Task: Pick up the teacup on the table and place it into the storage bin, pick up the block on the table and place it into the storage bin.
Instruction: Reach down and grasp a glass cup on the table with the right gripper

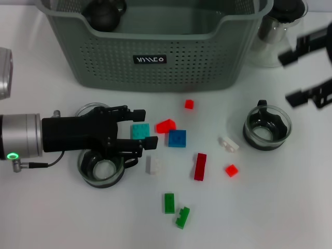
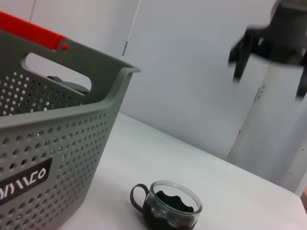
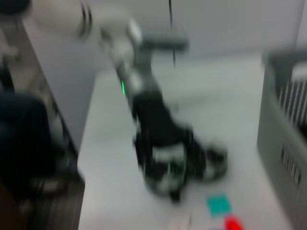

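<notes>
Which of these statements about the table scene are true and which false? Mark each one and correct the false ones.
1. The storage bin stands at the far side of the table. True.
2. The left gripper is shut on a red block. False: its fingers are open, over the teal block, gripping nothing.
3. A teacup stands on the table on the robot's right. True.
4. The blue block lies inside the bin. False: it lies on the table.
5. The right gripper is raised above the table's right side, holding nothing. True.
</notes>
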You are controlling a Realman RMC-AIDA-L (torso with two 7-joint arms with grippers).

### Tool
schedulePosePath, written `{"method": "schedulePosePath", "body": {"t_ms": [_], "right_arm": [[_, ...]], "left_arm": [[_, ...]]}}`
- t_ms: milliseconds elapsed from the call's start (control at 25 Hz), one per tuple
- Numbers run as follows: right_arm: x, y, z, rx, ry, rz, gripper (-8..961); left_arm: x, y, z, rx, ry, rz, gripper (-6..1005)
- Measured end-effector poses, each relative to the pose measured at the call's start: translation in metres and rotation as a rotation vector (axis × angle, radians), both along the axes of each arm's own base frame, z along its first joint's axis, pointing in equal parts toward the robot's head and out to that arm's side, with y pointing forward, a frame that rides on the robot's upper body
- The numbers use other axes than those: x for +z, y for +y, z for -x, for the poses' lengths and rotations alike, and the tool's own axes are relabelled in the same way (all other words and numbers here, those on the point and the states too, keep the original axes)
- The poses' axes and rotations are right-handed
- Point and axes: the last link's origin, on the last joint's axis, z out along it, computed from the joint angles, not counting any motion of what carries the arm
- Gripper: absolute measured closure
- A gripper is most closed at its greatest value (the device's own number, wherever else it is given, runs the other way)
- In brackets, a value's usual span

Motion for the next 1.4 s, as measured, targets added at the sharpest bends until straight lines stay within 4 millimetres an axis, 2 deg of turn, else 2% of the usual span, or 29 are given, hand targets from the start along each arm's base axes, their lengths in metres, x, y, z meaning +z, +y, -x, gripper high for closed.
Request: {"method": "schedulePosePath", "body": {"t_ms": [560, 760, 1400], "right_arm": [[-0.06, 0.009, -0.024, -0.086, -0.416, 0.083, 99], [-0.083, 0.008, -0.028, -0.06, -0.485, 0.082, 100], [-0.129, 0.015, -0.039, 0.025, -0.593, 0.028, 103]], "left_arm": [[-0.004, 0.0, 0.003, 0.023, 0.01, -0.011, 172], [-0.006, 0.0, 0.003, 0.03, 0.013, -0.015, 172], [-0.008, -0.002, 0.004, 0.037, 0.01, -0.014, 173]]}}
